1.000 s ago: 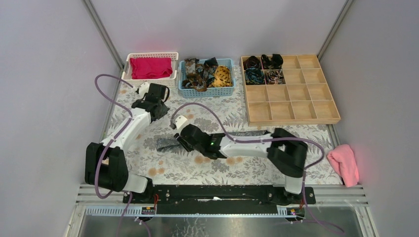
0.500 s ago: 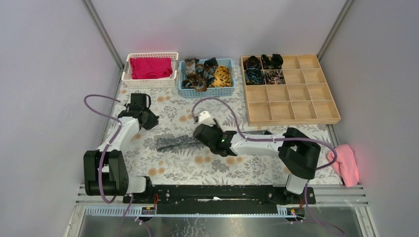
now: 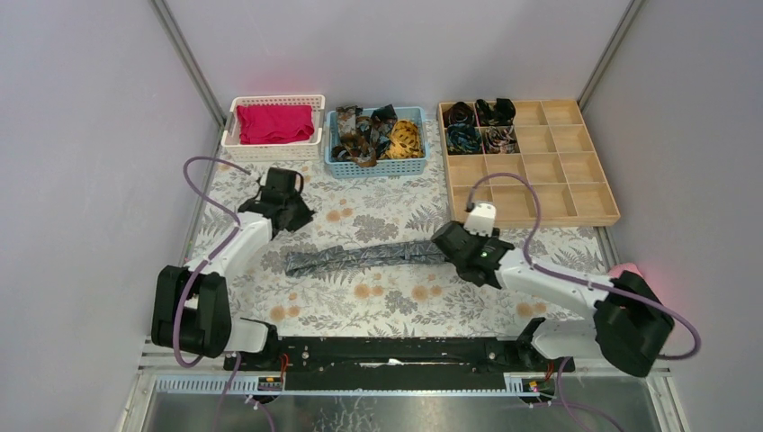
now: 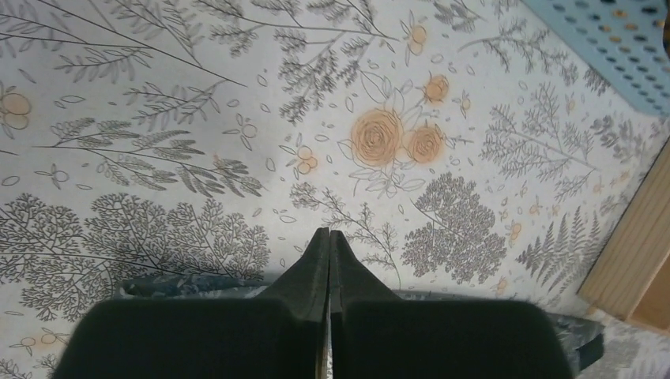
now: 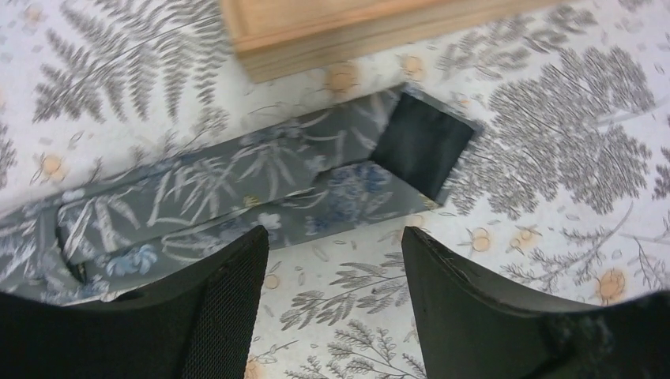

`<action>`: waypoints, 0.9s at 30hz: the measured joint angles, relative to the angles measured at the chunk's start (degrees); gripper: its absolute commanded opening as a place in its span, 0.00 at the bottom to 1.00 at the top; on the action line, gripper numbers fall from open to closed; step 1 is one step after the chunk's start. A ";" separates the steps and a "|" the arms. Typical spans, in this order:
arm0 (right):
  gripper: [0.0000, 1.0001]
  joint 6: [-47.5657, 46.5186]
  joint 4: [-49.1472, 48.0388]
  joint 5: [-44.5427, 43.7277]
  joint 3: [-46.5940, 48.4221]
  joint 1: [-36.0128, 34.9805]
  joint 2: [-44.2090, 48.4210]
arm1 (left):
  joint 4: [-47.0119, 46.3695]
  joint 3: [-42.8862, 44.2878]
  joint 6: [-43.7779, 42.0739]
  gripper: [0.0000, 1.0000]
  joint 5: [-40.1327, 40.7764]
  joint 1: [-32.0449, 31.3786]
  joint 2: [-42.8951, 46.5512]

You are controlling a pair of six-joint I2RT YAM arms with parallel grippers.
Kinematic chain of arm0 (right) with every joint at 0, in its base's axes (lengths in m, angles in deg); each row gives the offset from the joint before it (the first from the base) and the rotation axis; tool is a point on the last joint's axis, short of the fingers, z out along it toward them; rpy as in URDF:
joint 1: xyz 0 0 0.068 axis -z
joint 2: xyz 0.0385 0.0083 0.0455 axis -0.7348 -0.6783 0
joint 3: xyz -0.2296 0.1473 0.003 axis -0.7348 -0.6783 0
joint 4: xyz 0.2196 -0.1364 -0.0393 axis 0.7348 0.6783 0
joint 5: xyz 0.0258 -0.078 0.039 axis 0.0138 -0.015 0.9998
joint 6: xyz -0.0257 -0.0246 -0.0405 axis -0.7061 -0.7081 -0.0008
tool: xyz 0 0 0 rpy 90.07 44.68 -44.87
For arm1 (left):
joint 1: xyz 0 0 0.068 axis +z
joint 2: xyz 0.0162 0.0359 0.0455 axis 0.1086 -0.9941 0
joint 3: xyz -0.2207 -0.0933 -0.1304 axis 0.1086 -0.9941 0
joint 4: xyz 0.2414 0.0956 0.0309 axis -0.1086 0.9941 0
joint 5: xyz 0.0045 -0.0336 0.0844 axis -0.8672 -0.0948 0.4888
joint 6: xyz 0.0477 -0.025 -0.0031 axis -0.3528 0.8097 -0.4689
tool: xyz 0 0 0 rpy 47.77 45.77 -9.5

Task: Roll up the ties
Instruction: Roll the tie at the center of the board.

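Grey leaf-patterned fabric necktie (image 3: 364, 257) lies flat across the middle of the flower-printed bench (image 3: 387, 310), its right end folded over to show black lining. The right pincer (image 5: 333, 241) hangs over that end, fingers (image 5: 229, 292) spread, holding nothing. The left pincer (image 4: 329, 241), pressed together and empty, hovers toward the left edge. Coiled dark ties (image 3: 480, 124) fill four compartments of the wooden tray (image 3: 558, 193) at the far right corner

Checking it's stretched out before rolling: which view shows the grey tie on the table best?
Top external: nearly the whole grey tie lies stretched flat. Right wrist shows only one end; left wrist shows just slivers behind the left gripper.
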 measured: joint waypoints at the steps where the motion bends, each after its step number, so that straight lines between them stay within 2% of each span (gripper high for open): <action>1: 0.68 1.81 0.39 0.11 -1.07 0.94 1.68 | 0.00 0.00 -0.09 0.00 0.76 -1.31 0.00; 8: 0.66 11.04 4.52 3.32 -8.17 12.87 9.79 | -0.04 0.02 -1.09 0.00 6.49 -8.04 2.62; 15: 0.63 13.16 2.27 9.99 -13.99 21.46 12.44 | -0.42 0.13 -2.25 0.00 8.13 -9.27 6.03; 27: 0.59 14.43 -10.21 13.40 -20.90 24.26 16.48 | -0.87 -0.20 -3.26 0.00 9.31 -10.88 8.31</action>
